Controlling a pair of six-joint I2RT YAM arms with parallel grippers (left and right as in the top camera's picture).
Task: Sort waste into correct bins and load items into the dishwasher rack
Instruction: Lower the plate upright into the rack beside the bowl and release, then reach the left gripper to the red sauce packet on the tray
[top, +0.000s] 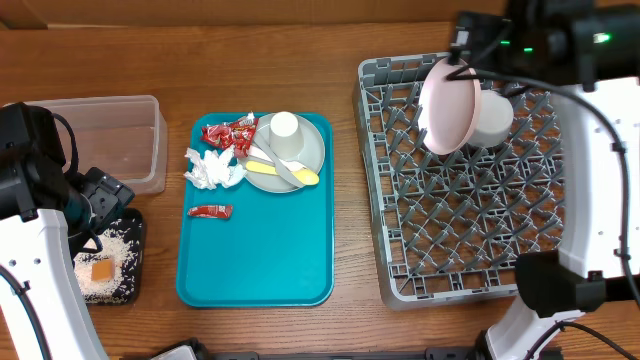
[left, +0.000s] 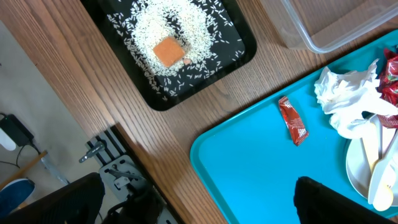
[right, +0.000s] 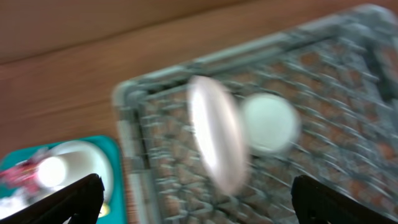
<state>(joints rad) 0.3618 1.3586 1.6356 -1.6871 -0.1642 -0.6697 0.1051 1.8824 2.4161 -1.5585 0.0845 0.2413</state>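
The pale pink plate (top: 448, 105) stands on edge in the dishwasher rack (top: 470, 250), with the white bowl (top: 492, 118) beside it. My right gripper (right: 199, 205) hovers open above them, holding nothing. On the teal tray (top: 255, 260) the grey-green plate (top: 305, 150) carries the white cup (top: 285, 130), yellow spoon (top: 300, 176) and fork (top: 272, 166). Red wrappers (top: 225, 134) (top: 210, 210) and tissue (top: 214, 170) lie next to it. The black tray (left: 242, 46) holds rice (left: 193, 25) and the orange cube (left: 169, 51). My left gripper (left: 193, 208) is open near the black tray, empty.
The clear tub (top: 110, 135) sits at the back left, behind the black tray. The right arm (top: 590, 150) runs down the rack's right side. The left arm (top: 30, 230) stands at the table's left edge. The right wrist view is blurred.
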